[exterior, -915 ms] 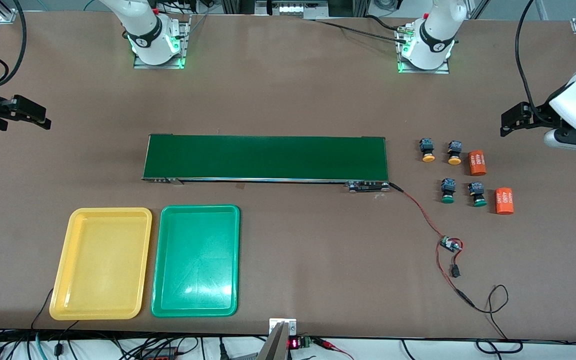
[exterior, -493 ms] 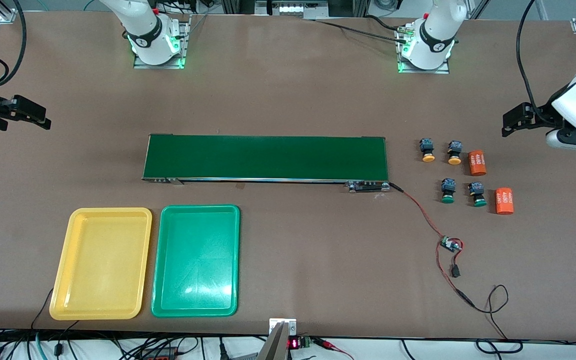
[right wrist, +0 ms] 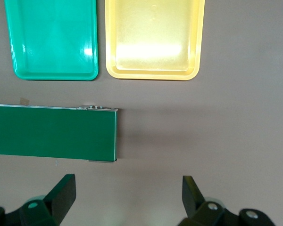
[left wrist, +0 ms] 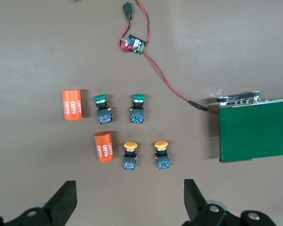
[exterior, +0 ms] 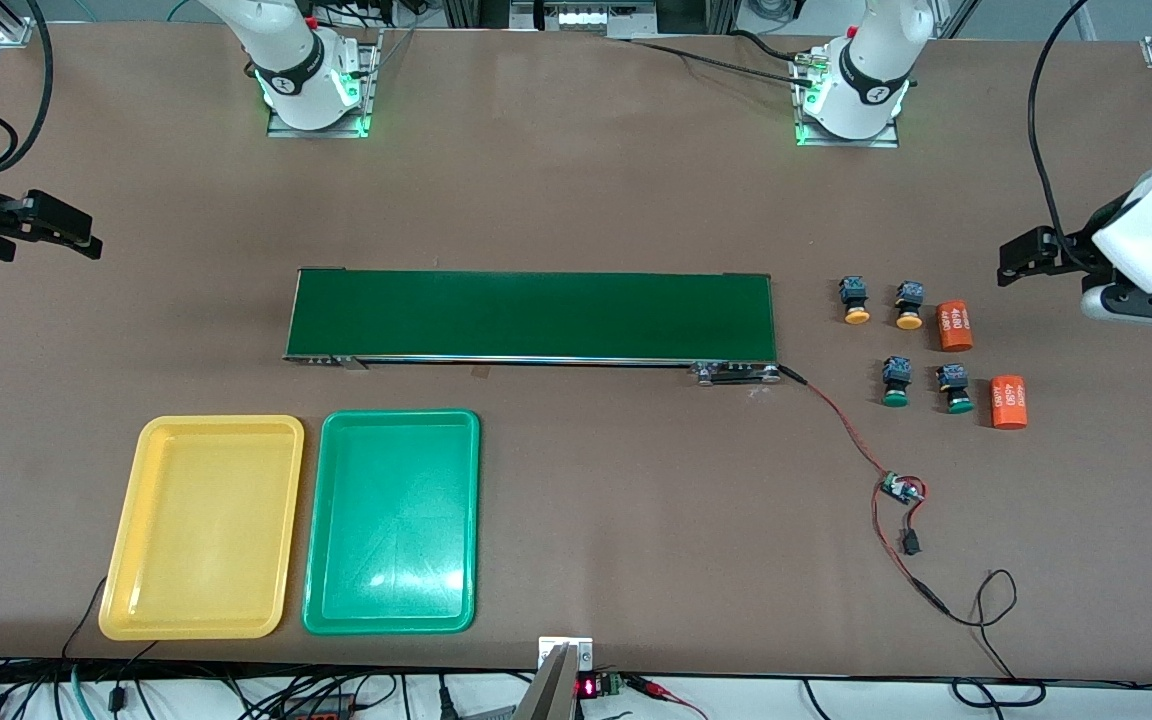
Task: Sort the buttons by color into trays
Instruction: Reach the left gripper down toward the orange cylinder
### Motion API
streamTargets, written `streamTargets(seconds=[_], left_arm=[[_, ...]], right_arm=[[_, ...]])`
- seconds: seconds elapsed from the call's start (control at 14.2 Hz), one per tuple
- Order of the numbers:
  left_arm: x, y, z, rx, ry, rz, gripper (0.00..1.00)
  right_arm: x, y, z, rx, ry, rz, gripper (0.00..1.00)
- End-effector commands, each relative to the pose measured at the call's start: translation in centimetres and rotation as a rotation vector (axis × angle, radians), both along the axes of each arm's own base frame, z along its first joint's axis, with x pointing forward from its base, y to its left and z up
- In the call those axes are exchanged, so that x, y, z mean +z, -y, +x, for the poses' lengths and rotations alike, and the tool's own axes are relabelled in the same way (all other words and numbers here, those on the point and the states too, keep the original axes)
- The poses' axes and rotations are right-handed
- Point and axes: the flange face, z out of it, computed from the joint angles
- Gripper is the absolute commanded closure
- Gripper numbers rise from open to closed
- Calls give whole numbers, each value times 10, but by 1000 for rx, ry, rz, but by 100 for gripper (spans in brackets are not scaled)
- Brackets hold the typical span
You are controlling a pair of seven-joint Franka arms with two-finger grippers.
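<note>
Left gripper (left wrist: pixel 128 200): fingers (left wrist: pixel 63 201) spread wide, nothing between them, up over bare table at the left arm's end, wrist camera looking straight down. The four buttons sit clear of the fingers, none touched. Two yellow-capped buttons (exterior: pixel 881 303) lie side by side; two green-capped buttons (exterior: pixel 924 384) lie nearer the front camera than those. An orange cylinder (exterior: pixel 954 325) stands just beside each pair, on the side toward the left arm's end.

Right gripper (right wrist: pixel 127 197): fingers (right wrist: pixel 61 193) likewise parted and empty, over bare table at the right arm's end, waiting. Conveyor belt (exterior: pixel 532 316) runs between the two arms' ends of the table. Yellow tray (exterior: pixel 204 527) and green tray (exterior: pixel 394 522) lie side by side, nearer the front camera than the belt, nothing in either; yellow is closer to the right arm's end. A red wire with small board (exterior: pixel 900 489) trails from the belt's end.
</note>
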Motion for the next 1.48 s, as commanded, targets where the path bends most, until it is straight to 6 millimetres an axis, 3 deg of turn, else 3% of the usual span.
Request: streamTargets(seconds=[0.0,0.14,0.21,0.49,0.7,1.06,1.2,1.41], left_arm=[[-26,-18,9,9,-96,-13,0],[-53,-32,13,38,-152,-14,0],[-72,-52,16,66,-179,-11,0],[-144,-79,21,27,-210,116,0],[-200,-99,-7,42,-178,104,3],[-292,-115,-60,-5,22,75,3],[-319,-114,-77,-4,81,66,3],[-346,-120,-86,12,59,50,7]], right_arm=[[8,-2,-6,-12,6,-14,0],[8,-2,-6,-12,6,-14,0],[8,-2,-5,-12,7,-14,0],[8,-2,-5,-11,9,-16,0],[7,-1,-4,-15,12,-16,0],[6,-1,-3,-14,15,-16,0],[6,-1,-3,-15,15,-16,0],[5,-1,-2,-15,13,-16,0]])
